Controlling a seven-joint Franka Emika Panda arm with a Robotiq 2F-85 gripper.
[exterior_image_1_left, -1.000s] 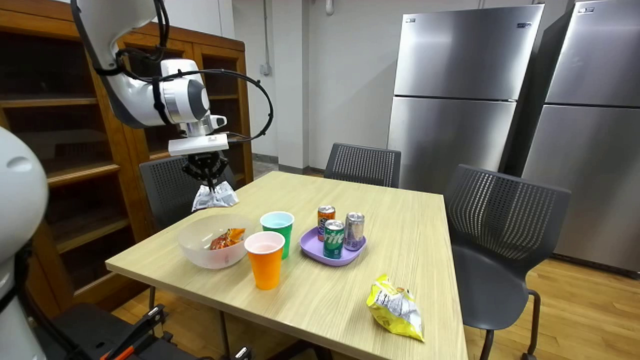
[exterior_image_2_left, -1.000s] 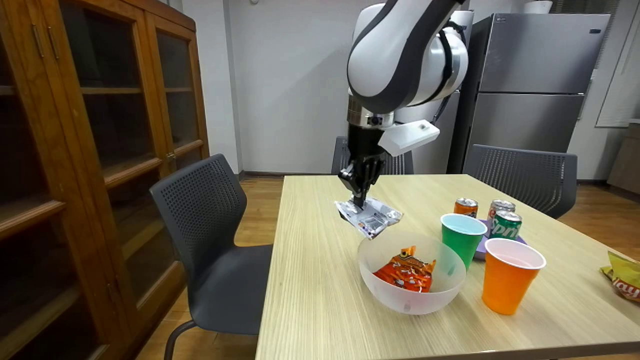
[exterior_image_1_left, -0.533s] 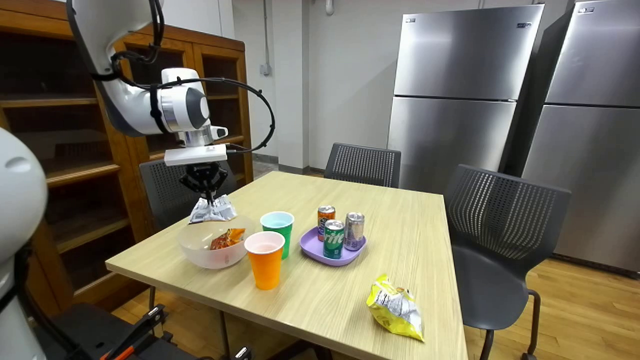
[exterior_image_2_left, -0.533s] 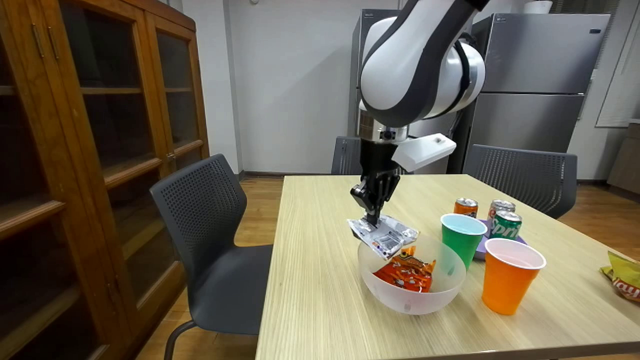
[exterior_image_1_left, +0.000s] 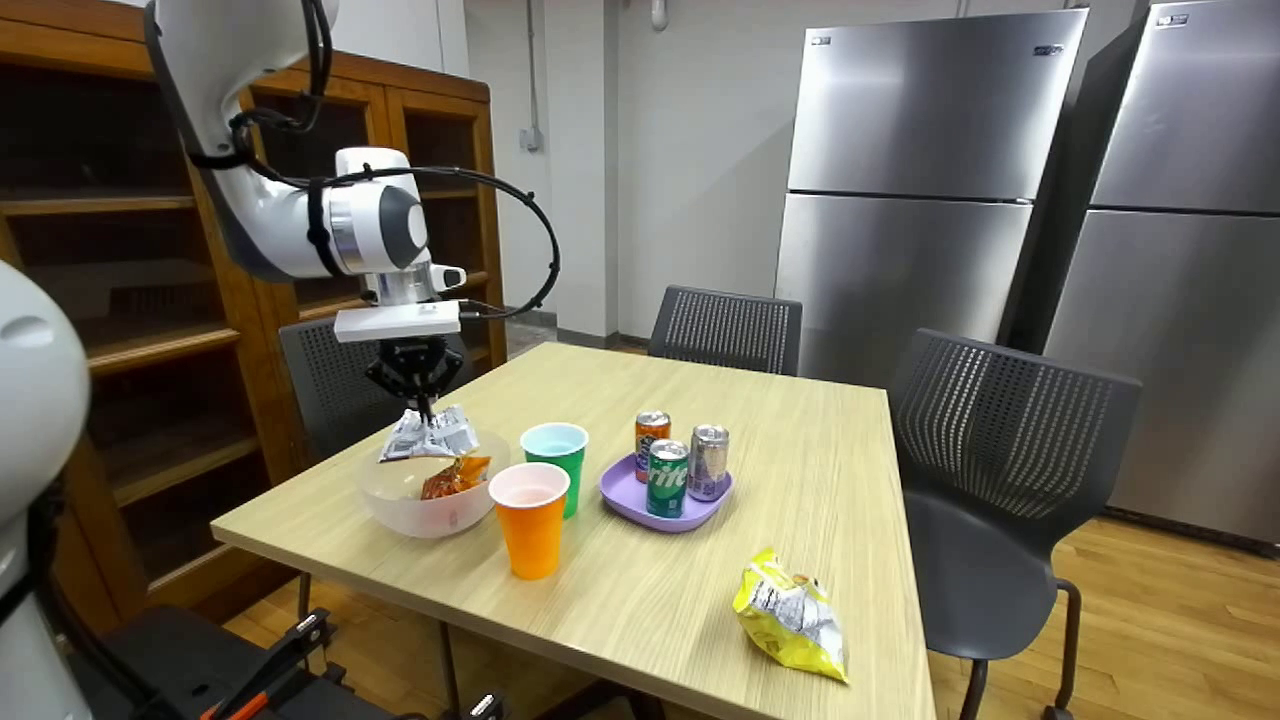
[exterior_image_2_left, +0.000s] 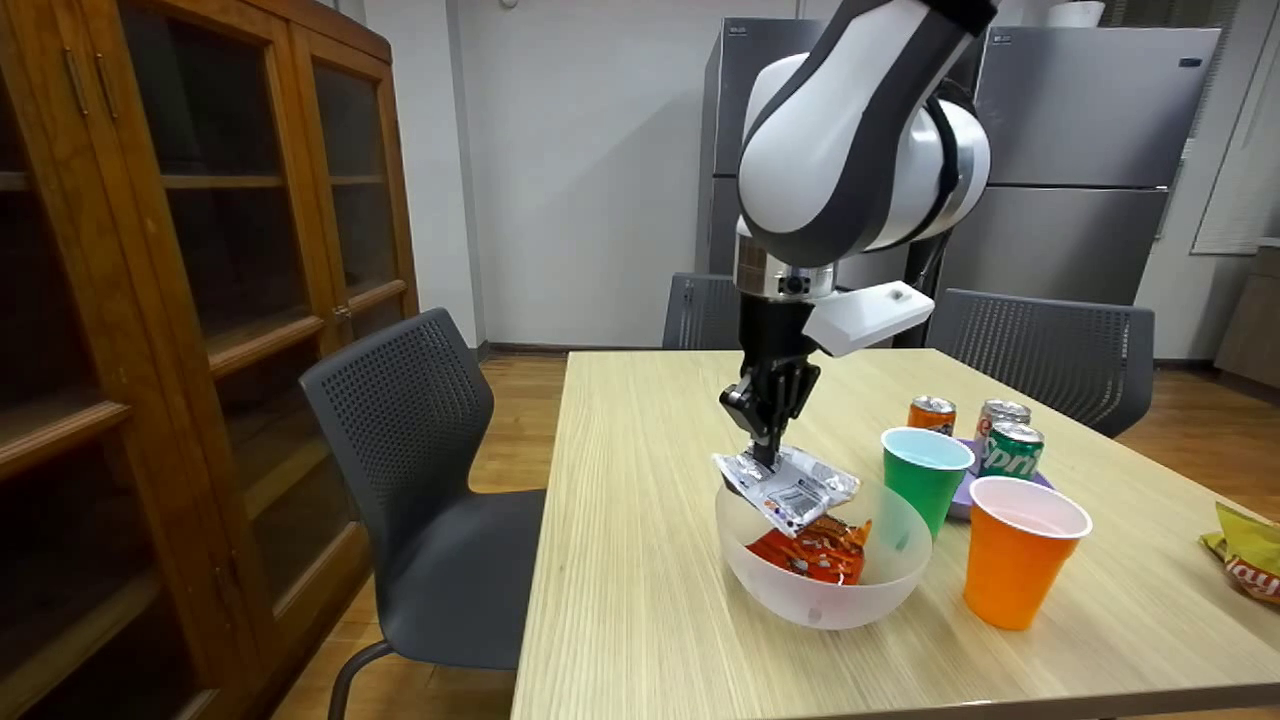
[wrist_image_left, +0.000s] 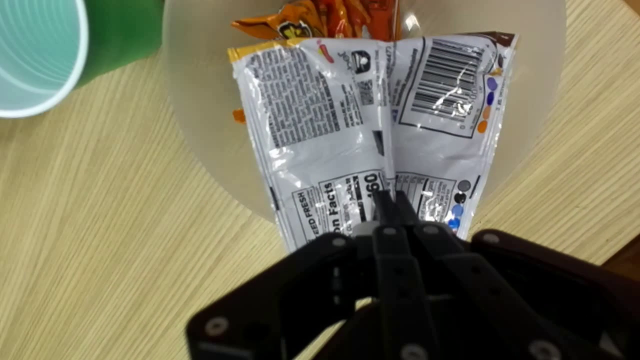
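My gripper (wrist_image_left: 394, 202) is shut on a silver-white chip bag (wrist_image_left: 310, 100), pinching a fold in its middle. In both exterior views the gripper (exterior_image_1_left: 426, 412) (exterior_image_2_left: 766, 455) points down, with the bag (exterior_image_1_left: 430, 438) (exterior_image_2_left: 795, 490) spreading out below its fingertips. The bag hangs over the frosted bowl (exterior_image_2_left: 820, 605) (exterior_image_1_left: 425, 517), toward its far side in an exterior view; I cannot tell if it touches the rim. An orange-red snack bag (exterior_image_2_left: 815, 553) (exterior_image_1_left: 456, 478) lies inside the bowl. In the wrist view the silver bag partly hides this orange bag (wrist_image_left: 345, 20).
A green cup (exterior_image_2_left: 922, 480) and an orange cup (exterior_image_2_left: 1020, 560) stand beside the bowl. A purple plate (exterior_image_1_left: 655, 518) holds three cans, one a green can (exterior_image_1_left: 667, 480). A yellow chip bag (exterior_image_1_left: 792, 615) lies near the table's edge. Dark chairs (exterior_image_2_left: 420, 500) surround the table (exterior_image_1_left: 640, 590).
My gripper has moved down and across toward the bowl with the silver bag, which now overlaps the bowl's opening in both exterior views. The other objects have not moved.
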